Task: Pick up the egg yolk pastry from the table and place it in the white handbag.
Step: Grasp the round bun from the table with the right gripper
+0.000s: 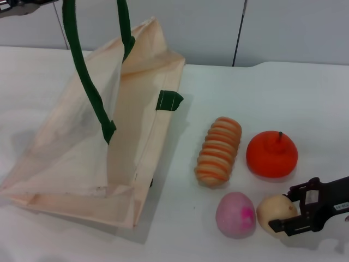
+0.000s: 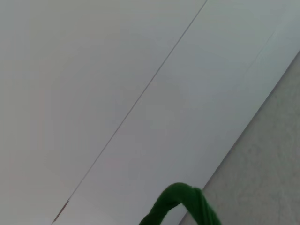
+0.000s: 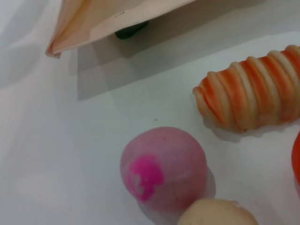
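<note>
The egg yolk pastry (image 1: 272, 212) is a pale tan ball near the table's front right; the right wrist view shows only its top (image 3: 218, 213). My right gripper (image 1: 283, 210) is closed on the pastry at table level, with one black finger on each side of the pastry's right half. The white handbag (image 1: 109, 147) stands tilted at the left with its mouth pulled open. Its green rope handles (image 1: 90, 82) rise taut past the top of the head view. My left gripper (image 1: 19, 5) shows at the top left corner beside the handles, and a loop of green rope (image 2: 183, 204) hangs close in the left wrist view.
A pink-purple ball (image 1: 235, 214) touches the pastry's left side. An orange-striped ridged bread (image 1: 219, 150) and an orange fruit (image 1: 271, 154) lie just behind them. The white table (image 1: 305, 98) runs back to a grey wall.
</note>
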Controlling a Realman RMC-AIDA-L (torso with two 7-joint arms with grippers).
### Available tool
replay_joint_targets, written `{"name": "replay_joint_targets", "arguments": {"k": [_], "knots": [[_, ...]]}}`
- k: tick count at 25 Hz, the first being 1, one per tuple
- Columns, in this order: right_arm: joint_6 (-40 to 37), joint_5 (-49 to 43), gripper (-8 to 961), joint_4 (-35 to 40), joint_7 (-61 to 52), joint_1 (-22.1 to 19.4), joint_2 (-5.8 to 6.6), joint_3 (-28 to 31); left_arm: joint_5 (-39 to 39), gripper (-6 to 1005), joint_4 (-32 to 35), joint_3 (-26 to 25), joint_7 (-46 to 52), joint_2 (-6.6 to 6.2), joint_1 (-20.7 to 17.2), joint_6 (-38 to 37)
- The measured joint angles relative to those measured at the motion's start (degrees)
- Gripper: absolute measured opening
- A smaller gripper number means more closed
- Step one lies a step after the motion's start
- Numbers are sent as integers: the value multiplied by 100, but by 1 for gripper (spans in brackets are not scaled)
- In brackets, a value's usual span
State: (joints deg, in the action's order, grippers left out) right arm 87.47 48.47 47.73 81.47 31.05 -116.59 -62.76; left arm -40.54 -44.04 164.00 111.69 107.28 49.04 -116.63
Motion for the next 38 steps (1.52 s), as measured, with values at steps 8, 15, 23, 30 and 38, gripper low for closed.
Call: {"name": "replay_joint_targets", "arguments": {"k": [8,15,23,30,38], "knots": [[21,-18,678,106,-57,-5,4,-82,-60,142,9,0,11,-12,0,0],[31,-20,668,212,-130,-41,0,-114,-66,147,10,0,11,-22,-5,8],[26,-21,664,227,-195,-23,10,-113,-69,153,20,0,11,-23,-22,9],[38,13,660,311,-212,-42,13,-101,-70,157,20,0,11,-23,-35,16],[203,103,653,672,-227,-124,1,46,-77,163,18,0,11,-23,-44,18]]}}
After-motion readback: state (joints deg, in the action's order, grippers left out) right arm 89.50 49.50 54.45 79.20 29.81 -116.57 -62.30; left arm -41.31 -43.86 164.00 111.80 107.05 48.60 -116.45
